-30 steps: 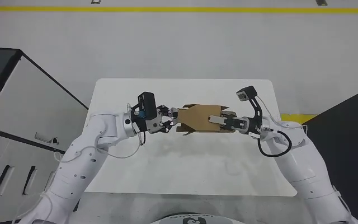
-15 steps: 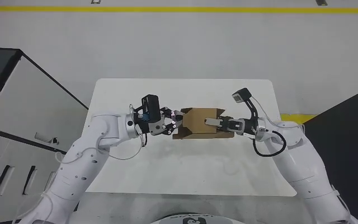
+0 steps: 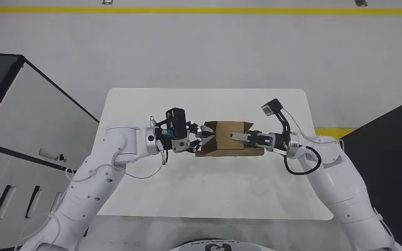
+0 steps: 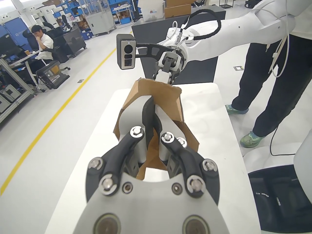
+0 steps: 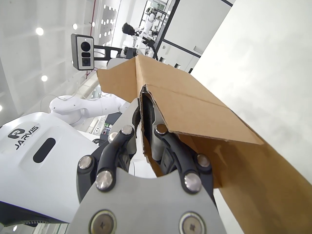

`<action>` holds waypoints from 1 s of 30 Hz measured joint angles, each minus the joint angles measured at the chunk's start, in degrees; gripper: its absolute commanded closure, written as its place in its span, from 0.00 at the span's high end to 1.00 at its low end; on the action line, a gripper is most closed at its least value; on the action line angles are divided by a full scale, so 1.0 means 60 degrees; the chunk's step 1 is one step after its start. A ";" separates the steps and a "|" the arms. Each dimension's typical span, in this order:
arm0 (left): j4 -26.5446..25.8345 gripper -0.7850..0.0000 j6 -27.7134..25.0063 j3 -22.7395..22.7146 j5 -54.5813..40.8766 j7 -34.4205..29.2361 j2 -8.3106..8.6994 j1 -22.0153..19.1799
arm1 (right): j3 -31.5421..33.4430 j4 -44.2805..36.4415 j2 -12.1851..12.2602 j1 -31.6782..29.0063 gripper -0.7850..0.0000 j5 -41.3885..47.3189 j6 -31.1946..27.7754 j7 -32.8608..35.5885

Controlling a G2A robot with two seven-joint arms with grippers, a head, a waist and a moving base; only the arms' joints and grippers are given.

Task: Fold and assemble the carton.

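The brown cardboard carton [image 3: 227,139] is at the middle of the white worktop [image 3: 207,188], its long axis running side to side with an open end facing each arm. The fingers of the left gripper [image 3: 200,140] reach shut into its open left end. Those of the right gripper [image 3: 240,135] clamp its right-end wall.

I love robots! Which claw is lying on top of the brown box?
The right claw: its pale finger lies across the carton's top panel, pinching it. The left claw meets the carton's opposite end instead.
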 measured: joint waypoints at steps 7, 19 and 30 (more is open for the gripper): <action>0.0079 0.00 0.0006 0.0471 0.0017 -0.0031 -0.0087 -0.0243 | -0.0032 -0.0078 0.0015 -0.0013 0.00 -0.0063 0.0049 0.0034; 0.0203 0.00 0.0272 0.0125 0.0106 -0.0060 -0.0040 -0.0209 | 0.0134 -0.0024 0.0046 -0.0117 0.00 0.0271 -0.0374 0.0038; 0.0112 0.00 0.0247 -0.0409 0.0079 -0.0012 0.0072 0.0107 | 0.0249 0.0034 0.0051 -0.0214 0.00 0.1023 -0.1003 0.0321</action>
